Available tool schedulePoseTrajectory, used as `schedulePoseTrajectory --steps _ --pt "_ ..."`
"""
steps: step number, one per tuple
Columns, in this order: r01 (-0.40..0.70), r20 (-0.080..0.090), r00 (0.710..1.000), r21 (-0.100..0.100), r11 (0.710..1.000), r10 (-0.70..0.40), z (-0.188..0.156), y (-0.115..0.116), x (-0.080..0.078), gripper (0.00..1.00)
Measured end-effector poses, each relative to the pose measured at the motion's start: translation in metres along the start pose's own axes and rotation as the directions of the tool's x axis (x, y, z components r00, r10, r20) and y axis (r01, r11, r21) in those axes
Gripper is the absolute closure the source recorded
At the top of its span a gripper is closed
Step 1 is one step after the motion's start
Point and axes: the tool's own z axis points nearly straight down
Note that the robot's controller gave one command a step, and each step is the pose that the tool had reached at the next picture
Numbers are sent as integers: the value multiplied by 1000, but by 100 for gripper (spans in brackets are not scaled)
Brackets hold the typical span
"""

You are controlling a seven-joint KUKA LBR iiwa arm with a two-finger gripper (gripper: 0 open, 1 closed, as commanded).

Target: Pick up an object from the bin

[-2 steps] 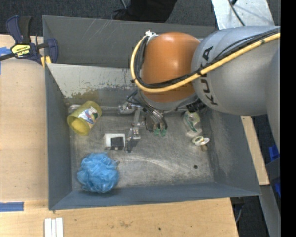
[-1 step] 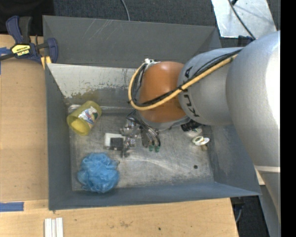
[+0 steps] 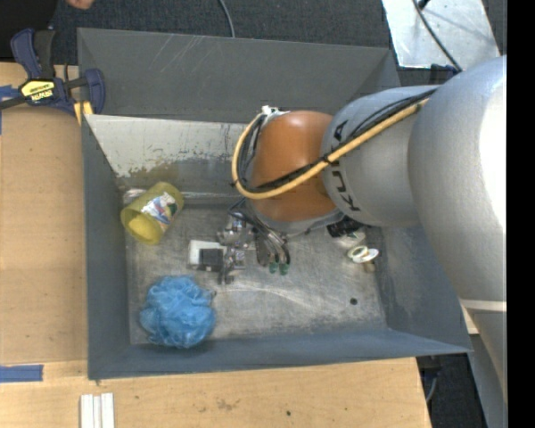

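I'm low over the ctr of the bin (image 3: 285, 315) floor, my gripper (image 3: 250, 250) tucked under the orange wrist cover (image 3: 285, 163), and I can't tell whether my jaws are wide, narrow or shut on anything. Nearest thing, just beside me on the view's left, is a small white-and-black block (image 3: 205, 256) lying on the floor; can't tell if I touch it. Further out: a blue mesh puff (image 3: 178, 311) in the front-left corner, a yellow cup (image 3: 150, 212) on its side near the back-left, and, apart on the right, a small white ring (image 3: 363, 255).
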Motion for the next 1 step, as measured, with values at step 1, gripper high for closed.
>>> schedulePoseTrajectory --steps 1 --pt "0 -15 1000 6 1000 0 -38 -3 7 100"
